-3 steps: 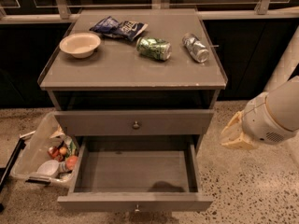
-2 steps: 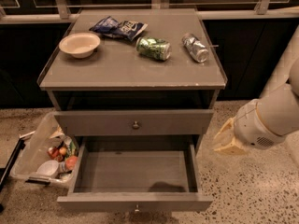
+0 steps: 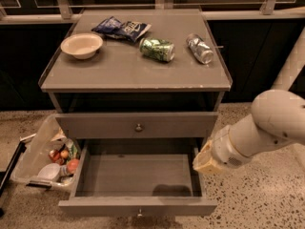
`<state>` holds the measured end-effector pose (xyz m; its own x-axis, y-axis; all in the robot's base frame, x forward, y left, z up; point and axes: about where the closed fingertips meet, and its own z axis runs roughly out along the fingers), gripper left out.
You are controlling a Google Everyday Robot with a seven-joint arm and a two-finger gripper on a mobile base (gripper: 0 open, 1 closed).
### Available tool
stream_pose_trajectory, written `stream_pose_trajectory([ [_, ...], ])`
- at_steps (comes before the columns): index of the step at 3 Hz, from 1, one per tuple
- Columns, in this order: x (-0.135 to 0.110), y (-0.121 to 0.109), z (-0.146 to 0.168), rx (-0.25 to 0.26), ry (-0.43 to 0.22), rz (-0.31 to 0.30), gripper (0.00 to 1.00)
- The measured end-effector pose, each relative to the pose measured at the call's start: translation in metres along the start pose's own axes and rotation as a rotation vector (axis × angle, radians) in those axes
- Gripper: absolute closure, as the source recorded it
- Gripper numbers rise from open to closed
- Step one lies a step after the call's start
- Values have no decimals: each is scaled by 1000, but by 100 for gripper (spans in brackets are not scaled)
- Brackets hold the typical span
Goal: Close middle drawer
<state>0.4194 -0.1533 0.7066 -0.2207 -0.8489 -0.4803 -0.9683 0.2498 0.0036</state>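
The middle drawer (image 3: 136, 176) of the grey cabinet (image 3: 133, 75) is pulled far out. Its bare grey inside is empty, and its flat front (image 3: 95, 206) with a small round knob (image 3: 139, 213) faces me at the bottom of the camera view. My gripper (image 3: 206, 162), on a white arm (image 3: 257, 130) coming in from the right, is right next to the drawer's right side wall, about halfway along it. I cannot tell whether it touches the wall.
A shut grey drawer (image 3: 181, 124) with a knob sits above the open one. On the cabinet top lie a white bowl (image 3: 81, 45), a blue chip bag (image 3: 121, 28), a green can (image 3: 157, 49) and a silver can (image 3: 199, 48). A clear bin (image 3: 35, 151) of items stands on the floor to the left.
My gripper and arm have moved left and down, from out beside the cabinet to right beside the open drawer's right wall. The drawer has not moved.
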Motion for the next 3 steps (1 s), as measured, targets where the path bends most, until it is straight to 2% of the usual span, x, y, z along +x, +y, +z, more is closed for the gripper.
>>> stream_pose_trajectory([
  [1, 12, -9, 37, 48, -78, 5, 100],
  [2, 42, -25, 67, 143, -146, 27, 100],
  [3, 41, -14, 71, 145, -143, 23, 100],
])
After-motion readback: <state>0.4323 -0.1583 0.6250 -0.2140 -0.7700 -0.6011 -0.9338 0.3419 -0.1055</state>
